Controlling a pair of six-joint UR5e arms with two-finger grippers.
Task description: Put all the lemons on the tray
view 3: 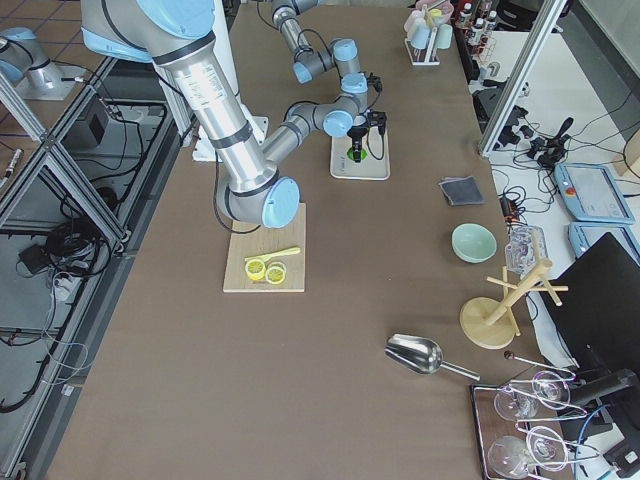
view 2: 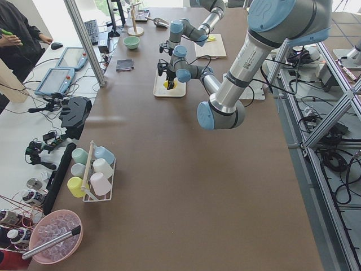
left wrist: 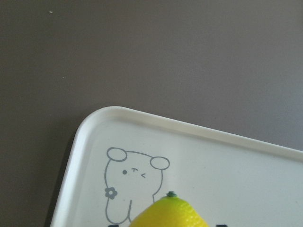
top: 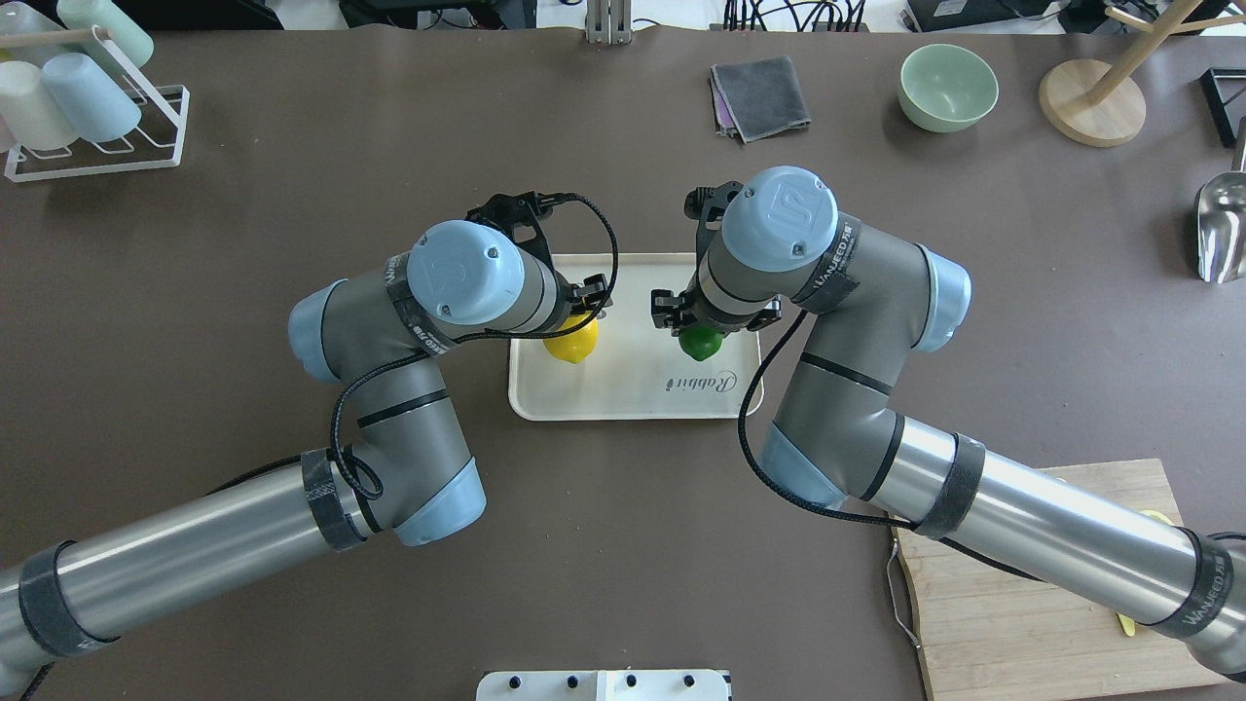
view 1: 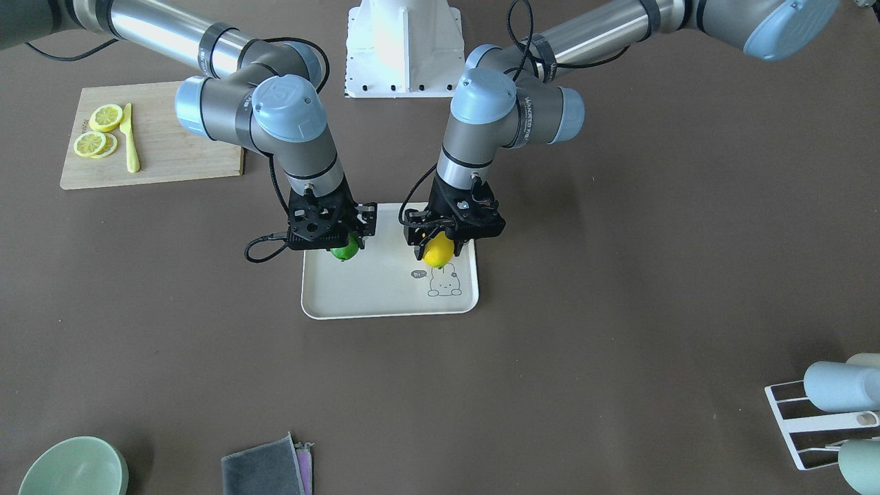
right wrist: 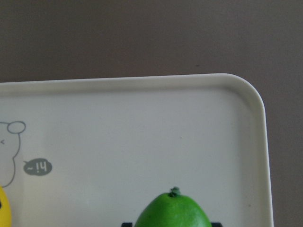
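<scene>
holding 1 yellow lemon (view 1: pixel 438 253), 1 green lemon (view 1: pixel 346 250) over 1 tray (view 1: pixel 385 302).

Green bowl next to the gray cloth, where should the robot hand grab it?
Probably best to pinch the rim of the green bowl from straight above, one finger inside, one outside. It sits upright with its mouth open, and its round body looks too wide to span.

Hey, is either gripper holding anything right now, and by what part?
The left gripper holds the yellow lemon, the right gripper the green lemon, both over the tray. Each seems clamped across its body in the jaws, stem tip free.
</scene>
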